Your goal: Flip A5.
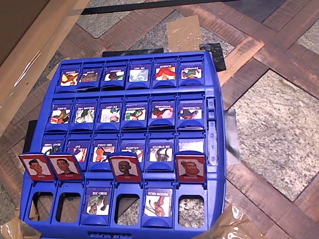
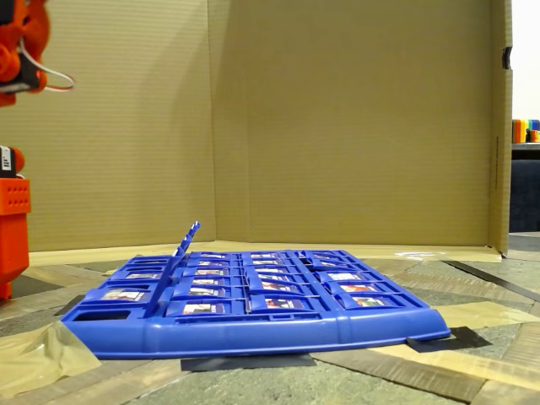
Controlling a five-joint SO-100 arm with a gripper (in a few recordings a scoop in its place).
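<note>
Four red-framed tiles upright in one row of the blue board (image 1: pixel 215 164), overhead view. A5 (image 1: pixel 190 168) second from the left of the four, portrait face toward the near edge, labelled JULES. LEO tile (image 1: pixel 124 167) two columns to its right; two black-haired portraits (image 1: pixel 36 167) (image 1: pixel 65 168) at the row's left end. Remaining tiles flat. In the fixed view, raised tiles (image 2: pixel 187 240) seen edge-on and overlapping, leaning, not separable. Orange arm (image 2: pixel 13 228) at the left edge of that view, well apart from the board (image 2: pixel 253 333), with the board lower and to its right. Gripper state: cannot tell apart or together. Cardboard backdrop (image 2: pixel 337 118) behind.
</note>
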